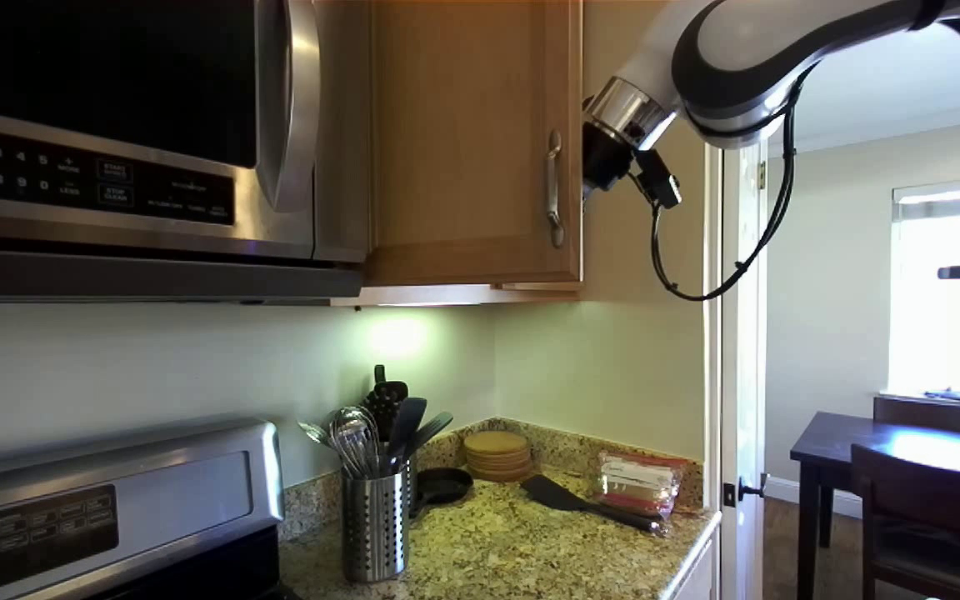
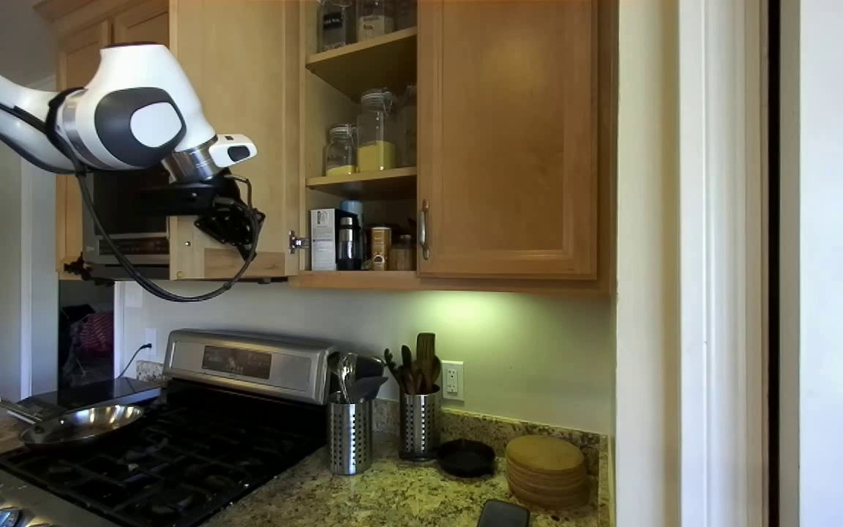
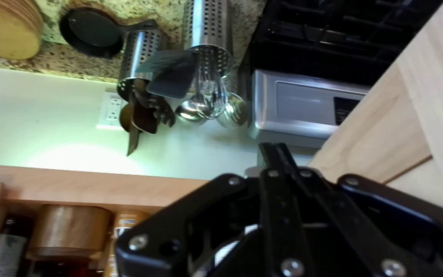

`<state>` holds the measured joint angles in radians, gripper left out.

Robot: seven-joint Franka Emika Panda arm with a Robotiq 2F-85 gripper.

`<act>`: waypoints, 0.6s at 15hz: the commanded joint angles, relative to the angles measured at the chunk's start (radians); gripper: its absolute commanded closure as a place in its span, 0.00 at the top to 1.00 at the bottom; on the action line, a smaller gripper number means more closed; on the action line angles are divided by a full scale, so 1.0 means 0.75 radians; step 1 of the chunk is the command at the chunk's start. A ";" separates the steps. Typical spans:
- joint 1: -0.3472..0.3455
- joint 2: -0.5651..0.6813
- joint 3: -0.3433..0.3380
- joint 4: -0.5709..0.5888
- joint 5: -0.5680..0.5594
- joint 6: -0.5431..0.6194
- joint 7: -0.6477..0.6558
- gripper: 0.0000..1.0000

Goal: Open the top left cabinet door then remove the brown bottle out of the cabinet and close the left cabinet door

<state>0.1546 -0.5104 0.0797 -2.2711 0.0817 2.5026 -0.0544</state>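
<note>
Wrist view — pincer (image 3: 275, 149) closed.

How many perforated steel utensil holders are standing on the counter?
2. In an exterior view, the nearer utensil holder stands beside the gas stove; the farther utensil holder stands next to the black skillet. More may stand out of frame.

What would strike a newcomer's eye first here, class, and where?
In an exterior view, the white robot arm likely draws the eye first, overlapping the open left cabinet door. Right of that door, glass jars stand on shelves. Below, steel utensil holders stand on the countertop.
</note>
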 commanded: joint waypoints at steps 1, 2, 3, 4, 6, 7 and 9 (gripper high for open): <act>0.115 -0.008 -0.032 0.005 0.090 -0.009 -0.126 0.00; 0.117 -0.003 -0.030 0.005 0.094 -0.013 -0.125 0.00; 0.116 -0.001 -0.027 0.004 0.092 -0.012 -0.123 0.00; 0.093 0.005 -0.023 0.002 0.077 -0.014 -0.095 0.00; 0.044 0.017 -0.009 -0.005 0.038 -0.016 -0.050 0.28; 0.031 0.023 -0.009 -0.006 0.031 -0.018 -0.043 0.33; -0.015 0.045 0.001 -0.013 0.004 -0.014 -0.011 0.46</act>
<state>0.1824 -0.4946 0.0776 -2.2765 0.1169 2.4990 -0.0998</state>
